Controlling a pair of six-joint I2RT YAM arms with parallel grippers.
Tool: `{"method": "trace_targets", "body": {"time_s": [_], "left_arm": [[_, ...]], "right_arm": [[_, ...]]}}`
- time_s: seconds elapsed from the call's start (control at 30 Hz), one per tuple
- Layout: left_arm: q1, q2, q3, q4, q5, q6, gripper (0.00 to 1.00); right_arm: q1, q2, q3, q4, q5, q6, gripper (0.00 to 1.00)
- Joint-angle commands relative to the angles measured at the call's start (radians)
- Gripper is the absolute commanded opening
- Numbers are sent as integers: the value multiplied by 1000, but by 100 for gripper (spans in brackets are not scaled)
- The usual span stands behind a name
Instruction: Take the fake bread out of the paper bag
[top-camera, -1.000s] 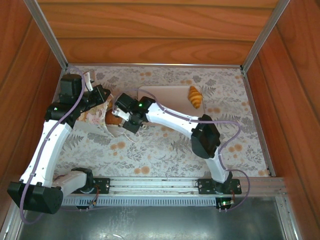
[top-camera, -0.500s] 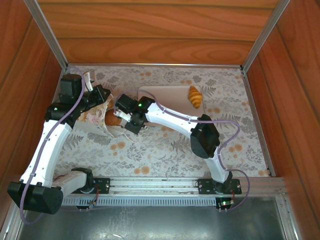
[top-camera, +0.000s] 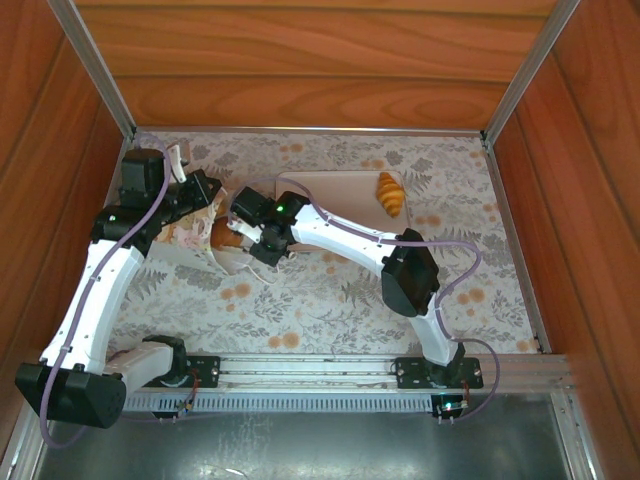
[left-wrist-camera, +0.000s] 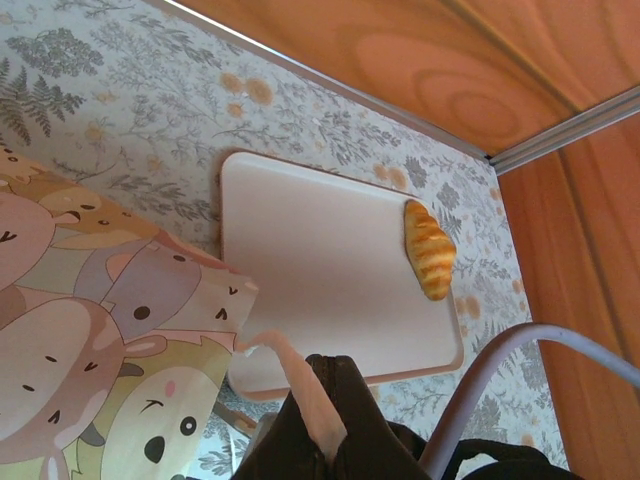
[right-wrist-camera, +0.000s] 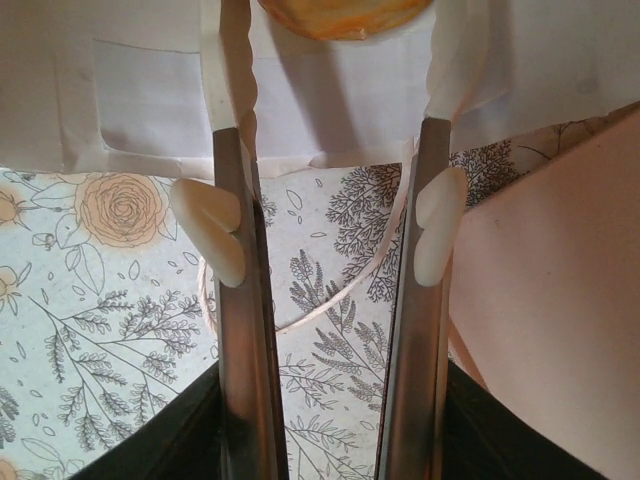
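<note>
We logged the paper bag (top-camera: 195, 235) on its side; the left gripper (top-camera: 200, 192) at its rim, closed on it; the right gripper (right-wrist-camera: 340, 40) at its mouth, jaws apart astride the fake bread (right-wrist-camera: 335, 12). We judged a centred squeeze best.

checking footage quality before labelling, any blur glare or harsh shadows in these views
Top external: evenly lit and sharp, with a soft sheen on the metal sheet at the near edge. Left wrist: croissant and tray crisp, the paper bag up close a touch soft. Right wrist: the bag's white inside is bright, the pincer fingers cast soft shadows on it, and the fake bread is cut off at the top.
</note>
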Motion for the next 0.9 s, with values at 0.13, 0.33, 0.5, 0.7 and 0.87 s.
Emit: {"method": "trace_targets", "body": {"time_s": [0.13,0.33,0.5,0.7,0.87], "left_arm": [[1,0,-4,40,13,-9,0],[0,10,9,50,8,-14,0],[0,7,7,57,2,-29,0],[0,6,4,67,-34,-32,0],[1,21,3,80,-64,-38,0]], "right_arm": [[-3,-171,-99,28,-74,76,47],[-10,-249,-173,29,-115,145,48],[-13,-357,-261,40,-148,176,49],[-56,-589,-454,25,-137,263,49],[-145,-803,-640,9,-128,361,48]]}}
